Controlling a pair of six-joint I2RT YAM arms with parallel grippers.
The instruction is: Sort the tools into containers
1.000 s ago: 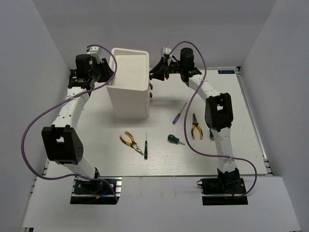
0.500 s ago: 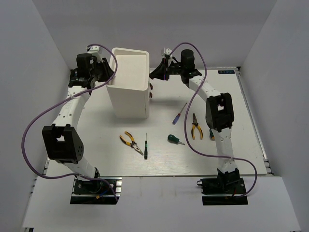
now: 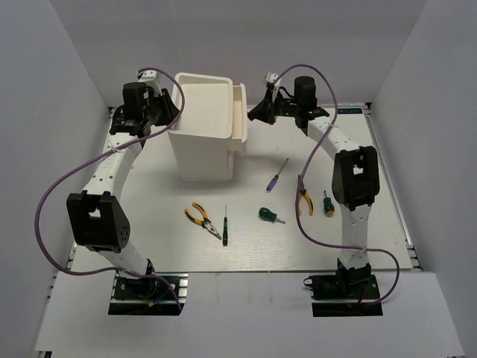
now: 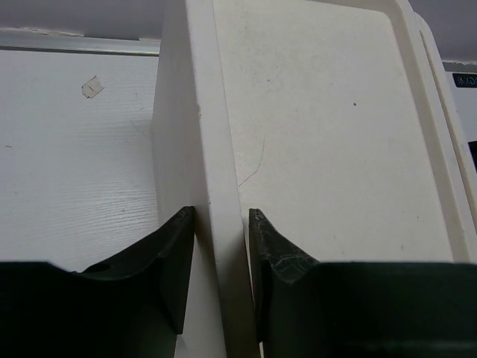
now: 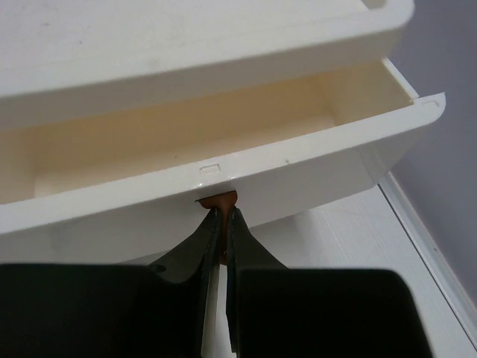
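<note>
Surface: white table point(image 3: 168, 209) inside pale grey walls; clock face read from the top view, arm bases at 6 o'clock.
Cabinet: tall white cabinet point(image 3: 197, 153), upright at 11 o'clock, recessed tray on top.
Top drawer: top drawer point(image 3: 239, 119) stands partly out of the cabinet toward 3 o'clock, cream inside showing.
Knob: brown knob point(image 5: 220, 198) below the middle of the drawer front.
Right gripper: right gripper point(image 5: 221, 216) at the drawer's 3 o'clock, fingers nearly pressed together, pinching the knob.
Left gripper: left gripper point(image 4: 221, 216) at the cabinet's 9 o'clock side, clamped across the tray's left wall, one finger outside, one inside.
Tools: all six lie on the table.
- first pliers point(image 3: 201, 218) at 7 o'clock, just beside black screwdriver point(image 3: 225, 224).
- first green screwdriver point(image 3: 270, 215) at 5 o'clock.
- blue/red screwdriver point(image 3: 277, 175) at 2 o'clock.
- second pliers point(image 3: 304, 200) at 3 o'clock, partly hidden by the right arm's cable.
- second green screwdriver point(image 3: 326, 203) just beyond, beside the right arm.
</note>
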